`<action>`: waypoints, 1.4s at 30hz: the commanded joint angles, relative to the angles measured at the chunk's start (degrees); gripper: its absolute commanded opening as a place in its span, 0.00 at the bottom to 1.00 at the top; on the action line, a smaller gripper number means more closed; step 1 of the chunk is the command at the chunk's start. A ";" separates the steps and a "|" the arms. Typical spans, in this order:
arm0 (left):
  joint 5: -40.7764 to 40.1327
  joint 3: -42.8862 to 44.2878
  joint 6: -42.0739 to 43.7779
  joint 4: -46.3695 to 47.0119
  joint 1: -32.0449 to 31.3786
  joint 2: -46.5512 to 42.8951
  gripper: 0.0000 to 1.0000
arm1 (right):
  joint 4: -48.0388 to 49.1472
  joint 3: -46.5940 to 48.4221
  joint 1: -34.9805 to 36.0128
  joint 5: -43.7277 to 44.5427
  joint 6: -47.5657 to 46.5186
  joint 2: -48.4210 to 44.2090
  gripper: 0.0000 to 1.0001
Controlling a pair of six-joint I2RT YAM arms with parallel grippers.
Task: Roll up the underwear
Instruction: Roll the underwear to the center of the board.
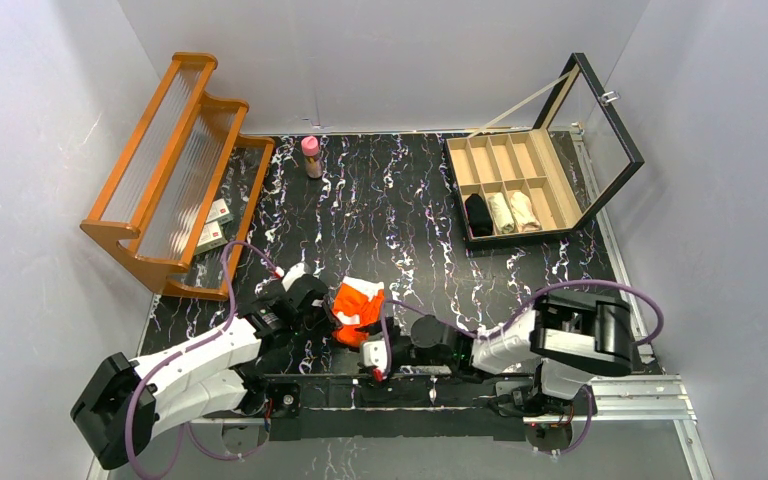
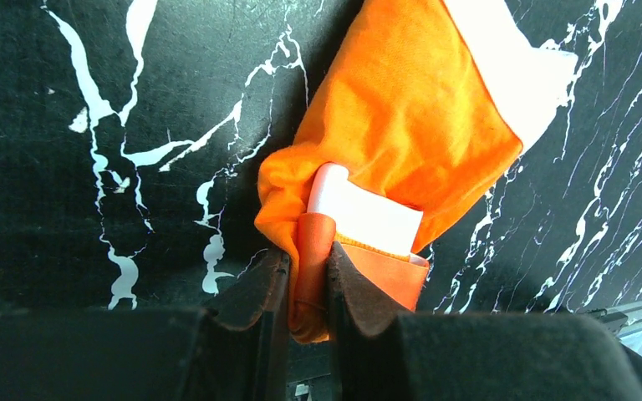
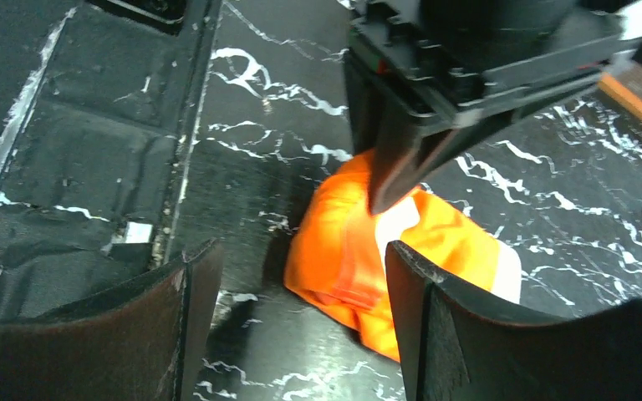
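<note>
The orange underwear with white trim lies bunched on the black marbled table near the front middle. My left gripper is at its left edge and is shut on a fold of the orange cloth. My right gripper is open just in front of the garment, which shows between its fingers in the right wrist view. A pale beige roll lies in the wooden box, beside a second pale roll.
An open wooden compartment box with a raised glass lid stands at the back right, holding a black roll and two pale rolls. A wooden rack stands at the back left. A small pink-capped bottle stands at the back middle.
</note>
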 commanded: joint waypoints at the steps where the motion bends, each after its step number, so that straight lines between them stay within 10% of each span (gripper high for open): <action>1: 1.30 0.60 0.33 -2.87 -0.03 0.76 0.00 | 6.82 2.52 2.23 4.52 0.73 5.50 0.77; 12: 2.38 -1.15 -1.39 -3.03 -0.02 0.25 0.00 | 19.61 5.03 3.59 17.03 -1.66 16.93 0.54; 19: 1.84 -1.31 -2.42 -3.22 0.00 0.24 0.00 | 20.83 4.55 5.14 18.25 -2.82 19.03 0.25; 21: 1.72 -1.41 -2.71 -3.19 -0.05 0.11 0.00 | 20.96 3.57 5.27 18.02 -1.78 18.83 0.02; 31: -0.06 -0.57 -2.39 -4.18 -0.05 -6.24 0.49 | 27.19 -2.56 -1.69 -1.20 29.94 17.87 0.01; 42: -0.85 1.13 0.85 -1.12 -0.05 -6.20 0.66 | 39.23 -3.97 -13.35 -16.29 58.27 26.43 0.01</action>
